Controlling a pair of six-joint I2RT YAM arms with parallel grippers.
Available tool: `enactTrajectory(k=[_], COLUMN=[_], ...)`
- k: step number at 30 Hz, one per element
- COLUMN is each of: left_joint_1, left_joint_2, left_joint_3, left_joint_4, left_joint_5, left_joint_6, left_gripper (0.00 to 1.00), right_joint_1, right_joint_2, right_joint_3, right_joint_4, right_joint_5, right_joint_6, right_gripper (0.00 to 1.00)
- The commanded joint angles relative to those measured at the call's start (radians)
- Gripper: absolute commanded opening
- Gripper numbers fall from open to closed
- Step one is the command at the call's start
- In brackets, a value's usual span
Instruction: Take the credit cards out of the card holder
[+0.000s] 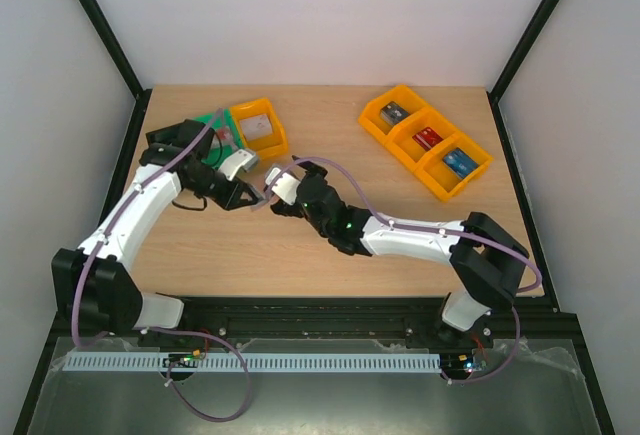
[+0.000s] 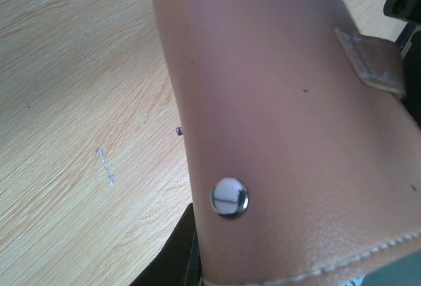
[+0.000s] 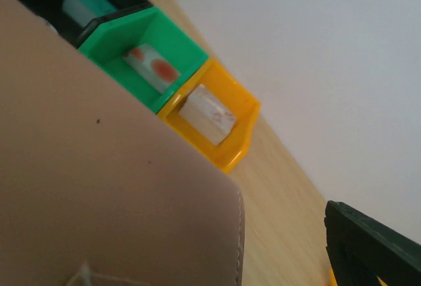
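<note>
**A:** Top external view: where is the card holder [image 1: 263, 198]?

**B:** Lifted off the bench [image 1: 330, 255], between the left end effector [image 1: 247, 195] and the right end effector [image 1: 279, 191]. I'd guess 1 arm steadies it while the other works it open.

**A:** Left wrist view?

**B:** Its tan outside fills the frame, with the snap stud [image 2: 229, 197] bare. 1 dark finger [image 2: 176, 254] meets the lower edge, so I judge the left clamped on it.

**A:** Right wrist view?

**B:** The only visible finger [image 3: 371, 246] stands apart from the holder, so the right looks spread, gripping nothing. 1 small whitish-and-red box lies in the green bin [image 3: 177, 43]. Whether any credit cards are inside the holder, I cannot tell.
</note>
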Motion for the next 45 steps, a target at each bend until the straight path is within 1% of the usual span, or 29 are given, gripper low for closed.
enactTrajectory(k=[1, 2, 3, 5, 6, 9, 12, 13, 14, 15, 17, 20, 22, 24, 26, 29, 34, 36, 39, 41, 45], left_joint_1=[-0.024, -0.028, -0.029, -0.032, -0.033, -0.042, -0.044, -0.043, -0.041, -0.038, -0.030, -0.007, 0.015, 0.032, 0.041, 0.044, 0.044, 0.042, 0.040, 0.042, 0.042], left_joint_2=[-0.022, -0.021, -0.019, -0.013, -0.010, 0.003, 0.006, 0.008, 0.009, 0.008, 0.003, -0.009, -0.022, -0.036, -0.048, -0.063, -0.101, -0.100, -0.097, -0.098, -0.120], left_joint_3=[-0.024, -0.027, -0.030, -0.030, -0.028, -0.022, -0.009, -0.001, 0.008, 0.016, 0.029, 0.041, 0.037, 0.030, 0.029, 0.034, 0.025, 0.028, 0.045, 0.058, 0.051], left_joint_4=[-0.042, -0.045, -0.043, -0.045, -0.048, -0.060, -0.068, -0.067, -0.067, -0.065, -0.054, -0.024, 0.009, 0.051, 0.078, 0.115, 0.199, 0.224, 0.256, 0.246, 0.188], left_joint_5=[0.007, -0.008, -0.022, -0.042, -0.043, -0.036, -0.009, -0.005, -0.002, -0.001, -0.008, -0.028, -0.029, -0.022, 0.001, 0.066, 0.182, 0.222, 0.211, 0.216, 0.272], left_joint_6=[0.068, 0.080, 0.084, 0.086, 0.089, 0.105, 0.125, 0.126, 0.125, 0.122, 0.106, 0.091, 0.083, 0.077, 0.070, 0.062, 0.026, 0.011, -0.003, 0.008, 0.084], left_gripper=[0.02, 0.02, 0.02, 0.02, 0.02, 0.02, 0.02, 0.08, 0.20, 0.29, 0.50, 0.67, 0.77, 0.90, 0.98, 0.99, 0.99, 0.99, 0.99, 0.99, 0.99], right_joint_1=[-0.024, -0.027, -0.029, -0.030, -0.030, -0.030, -0.031, -0.033, -0.039, -0.049, -0.073, -0.122, -0.161, -0.197, -0.224, -0.246, -0.253, -0.252, -0.252, -0.251, -0.253], right_joint_2=[-0.056, -0.066, -0.076, -0.093, -0.101, -0.125, -0.133, -0.135, -0.139, -0.145, -0.164, -0.180, -0.181, -0.172, -0.159, -0.149, -0.123, -0.108, -0.098, -0.104, -0.109], right_joint_3=[0.064, 0.063, 0.059, 0.052, 0.049, 0.048, 0.067, 0.076, 0.083, 0.088, 0.097, 0.124, 0.149, 0.164, 0.184, 0.207, 0.251, 0.266, 0.275, 0.278, 0.296], right_joint_4=[-0.160, -0.170, -0.175, -0.175, -0.177, -0.182, -0.216, -0.239, -0.260, -0.283, -0.322, -0.386, -0.423, -0.440, -0.453, -0.455, -0.445, -0.433, -0.424, -0.441, -0.477], right_joint_5=[-0.170, -0.190, -0.206, -0.225, -0.231, -0.264, -0.283, -0.289, -0.298, -0.324, -0.388, -0.497, -0.575, -0.667, -0.743, -0.793, -0.790, -0.823, -0.858, -0.830, -0.775], right_joint_6=[0.023, 0.030, 0.033, 0.049, 0.058, 0.073, 0.094, 0.109, 0.130, 0.154, 0.219, 0.347, 0.455, 0.545, 0.617, 0.695, 0.783, 0.825, 0.846, 0.845, 0.856], right_gripper=[0.91, 0.88, 0.80, 0.59, 0.53, 0.39, 0.18, 0.08, 0.02, 0.02, 0.02, 0.01, 0.01, 0.02, 0.01, 0.02, 0.02, 0.02, 0.01, 0.01, 0.01])
